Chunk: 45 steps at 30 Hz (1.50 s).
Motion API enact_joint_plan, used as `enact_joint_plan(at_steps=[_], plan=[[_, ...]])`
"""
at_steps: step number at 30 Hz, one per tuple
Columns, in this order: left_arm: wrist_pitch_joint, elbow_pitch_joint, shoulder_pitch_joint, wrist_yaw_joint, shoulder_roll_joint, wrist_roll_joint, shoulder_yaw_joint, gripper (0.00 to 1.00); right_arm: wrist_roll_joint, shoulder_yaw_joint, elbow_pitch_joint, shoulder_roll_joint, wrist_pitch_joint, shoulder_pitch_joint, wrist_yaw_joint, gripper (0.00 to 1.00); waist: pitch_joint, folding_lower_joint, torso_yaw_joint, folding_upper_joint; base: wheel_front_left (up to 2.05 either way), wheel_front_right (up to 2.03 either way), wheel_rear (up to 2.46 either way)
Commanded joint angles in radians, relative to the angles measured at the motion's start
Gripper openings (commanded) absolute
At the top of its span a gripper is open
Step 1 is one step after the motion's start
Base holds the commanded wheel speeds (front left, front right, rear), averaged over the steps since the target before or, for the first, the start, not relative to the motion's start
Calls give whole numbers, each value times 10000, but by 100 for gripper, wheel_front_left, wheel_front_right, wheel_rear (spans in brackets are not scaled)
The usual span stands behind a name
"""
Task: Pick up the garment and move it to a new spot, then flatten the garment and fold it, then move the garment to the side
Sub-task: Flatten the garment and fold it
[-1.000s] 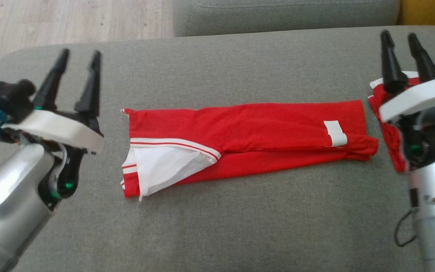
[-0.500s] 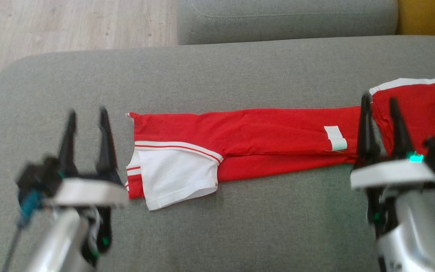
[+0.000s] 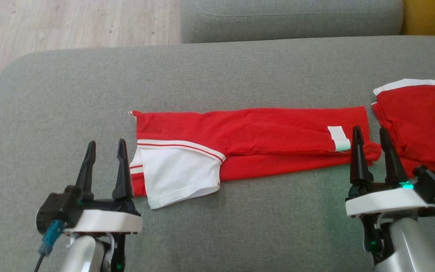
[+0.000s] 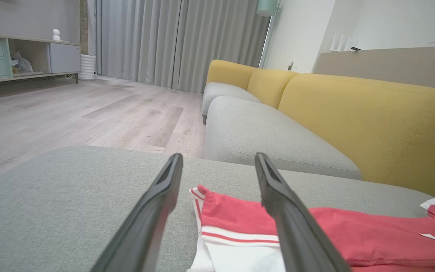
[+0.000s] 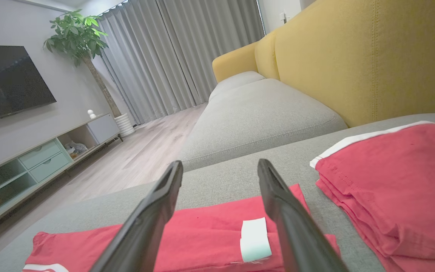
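Grey cushion (image 3: pixel 240 75) is viewed from above by head cam, tilted fwd and down. Wrist cams are set low and close over it, aimed toward curtains (image 4: pixel 172 41); red garment (image 3: pixel 263 128) is shared by all 3 views.

Left gripper (image 3: pixel 106 142) dropped back from far left of cushion, now just beside garment (image 3: pixel 263 136) at white sleeve (image 3: pixel 176 177). Right gripper (image 3: pixel 369 128) off folded red stack (image 3: pixel 417 124), now at garment's right end by white tag (image 3: pixel 339 138). Sleeve, earlier triangular, lies squarer. Head camera shifted slightly.
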Motion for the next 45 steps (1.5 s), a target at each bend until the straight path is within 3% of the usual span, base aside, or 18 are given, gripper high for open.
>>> enact_joint_plan(at_steps=[1, 8, 17, 27, 28, 29, 30, 36, 39, 41, 45], plan=[[-50, -217, -355, -149, -15, 208, 527, 100, -164, 253, -353, 17, -109, -283, -7, 100, 57, 0, 15, -1, 0, 0, 0], [-51, -80, -692, -675, -380, 751, 938, 100, -1123, -758, 407, 18, -109, -969, -7, 100, 535, 0, 159, -1, 0, 0, 0], [-51, 95, -972, -1077, -632, 1049, 1248, 100, -1276, -2521, 3212, 18, -97, -2258, -7, 100, 1090, 0, 470, -1, 0, 0, 0], [-51, 92, -1186, -1326, -721, 1209, 1388, 100, -887, -2066, 6173, 18, -20, -3244, -7, 100, 1405, 0, 573, -1, 0, 0, 0], [-51, 96, -1213, -1338, -726, 1221, 1421, 100, -792, -1959, 6403, 18, -23, -3352, -7, 85, 1423, 0, 569, -1, 0, 0, 0], [-51, 99, -1233, -1349, -732, 1234, 1455, 100, -726, -1873, 6593, 18, -33, -3455, -7, 27, 1437, 0, 559, -1, 0, 0, 0], [-51, 116, -1266, -1364, -745, 1270, 1518, 100, -682, -1762, 6818, 18, -61, -3630, -7, 0, 1441, 0, 517, -1, 0, 0, 0], [-51, 140, -1216, -1396, -778, 1372, 1705, 100, -1399, -2358, 6033, 18, -105, -3762, -7, 0, 1279, 0, 204, -1, 0, 0, 0], [-51, 138, -1189, -1410, -798, 1392, 1751, 100, -2055, -2996, 5163, 18, -107, -3560, -7, 0, 1148, 0, 55, -1, 0, 0, 0], [-51, 131, -1179, -1424, -822, 1341, 1749, 100, -3183, -3758, 4117, -60, -95, -3281, -7, 0, 1053, 0, -28, -1, 0, 0, 0], [-51, 105, -1175, -1445, -835, 1363, 1687, 100, -3980, -4370, 2746, -65, 633, -3011, -7, 0, 901, 0, -79, -1, 0, 0, 0]])
